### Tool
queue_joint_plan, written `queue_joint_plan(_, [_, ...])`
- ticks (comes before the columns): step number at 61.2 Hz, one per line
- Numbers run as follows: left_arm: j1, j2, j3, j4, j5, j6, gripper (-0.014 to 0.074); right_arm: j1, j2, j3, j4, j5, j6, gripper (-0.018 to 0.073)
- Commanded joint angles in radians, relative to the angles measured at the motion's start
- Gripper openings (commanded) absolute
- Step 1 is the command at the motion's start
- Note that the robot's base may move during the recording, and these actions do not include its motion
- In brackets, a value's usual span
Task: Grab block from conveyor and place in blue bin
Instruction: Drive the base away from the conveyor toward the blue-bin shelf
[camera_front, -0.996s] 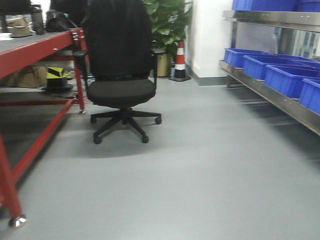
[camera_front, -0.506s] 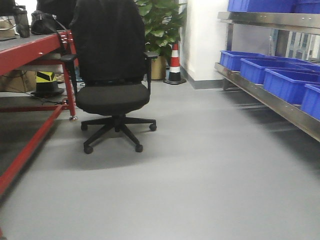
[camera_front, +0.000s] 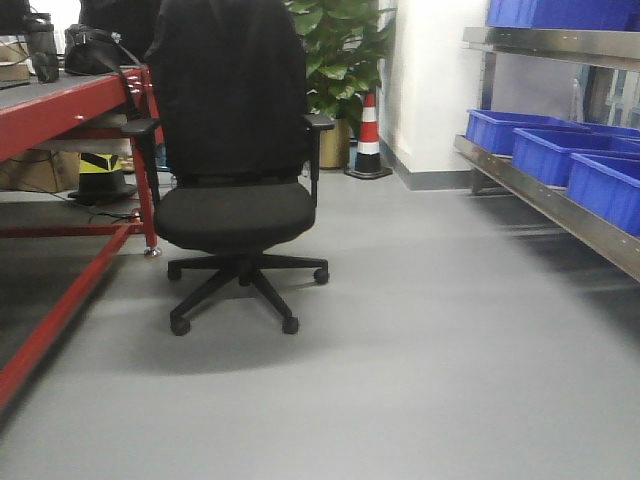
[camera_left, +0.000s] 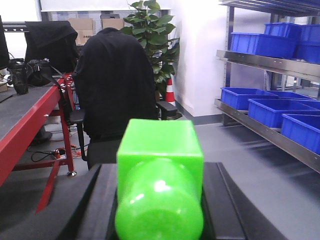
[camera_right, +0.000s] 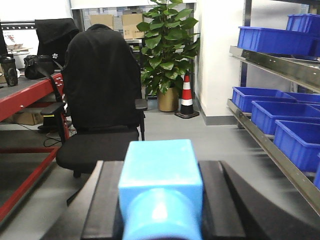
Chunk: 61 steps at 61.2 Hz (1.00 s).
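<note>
Green block: sits between the two black fingers of the left tool, touching both, and fills the middle of the left wrist view.
Left tool: pinching the green block, one finger against each of its sides.
Green block's heading: the long axis runs along the fingers, away from the wrist. The squared end points outward toward the chair and the rounded end faces back at the camera.
Blue block: sits between the black fingers of the right tool, touching both.
Right tool: pinching the blue block from either side.
Blue block's heading: the long axis also runs along the fingers. The squared end points outward and the rounded end is nearest the camera.
Blue bins: stand in a row on the lower metal shelf along the right wall, well apart from both blocks. More blue bins sit on the shelf above.
Chair: black office chair with a dark garment over its back, standing on the grey floor just beside the counter.
Counter: red frame with a dark grey top, on the left. A black bag and a dark bottle rest near its far end.
Plant: leafy, in a gold pot behind the chair.
Cone: red and white, just beside the pot at the wall corner.
</note>
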Motion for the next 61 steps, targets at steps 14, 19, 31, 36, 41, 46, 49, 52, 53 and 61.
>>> queue_joint_plan(14, [-0.006,-0.004,0.002,-0.002,-0.014,0.001,-0.0111,0.001,-0.005,-0.003,-0.009,-0.024,-0.006,-0.0162])
queue_joint_plan(19, [-0.006,-0.004,0.002,-0.002,-0.014,0.001,-0.0111,0.001,-0.005,-0.003,-0.009,-0.024,-0.006,-0.0162])
queue_joint_plan(31, [-0.006,-0.004,0.002,-0.002,-0.014,0.001,-0.0111,0.001,-0.005,-0.003,-0.009,-0.024,-0.006,-0.0162])
queue_joint_plan(36, [-0.006,-0.004,0.002,-0.002,-0.014,0.001,-0.0111,0.001,-0.005,-0.003,-0.009,-0.024,-0.006,-0.0162])
queue_joint_plan(41, [-0.006,-0.004,0.002,-0.002,-0.014,0.001,-0.0111,0.001,-0.005,-0.003,-0.009,-0.024,-0.006,-0.0162])
queue_joint_plan(46, [-0.006,-0.004,0.002,-0.002,-0.014,0.001,-0.0111,0.001,-0.005,-0.003,-0.009,-0.024,-0.006,-0.0162])
queue_joint_plan(49, [-0.006,-0.004,0.002,-0.002,-0.014,0.001,-0.0111,0.001,-0.005,-0.003,-0.009,-0.024,-0.006,-0.0162])
queue_joint_plan(52, [-0.006,-0.004,0.002,-0.002,-0.014,0.001,-0.0111,0.001,-0.005,-0.003,-0.009,-0.024,-0.006,-0.0162])
queue_joint_plan(53, [-0.006,-0.004,0.002,-0.002,-0.014,0.001,-0.0111,0.001,-0.005,-0.003,-0.009,-0.024,-0.006,-0.0162])
queue_joint_plan(61, [-0.006,-0.004,0.002,-0.002,-0.014,0.001,-0.0111,0.001,-0.005,-0.003,-0.009,-0.024,-0.006,-0.0162])
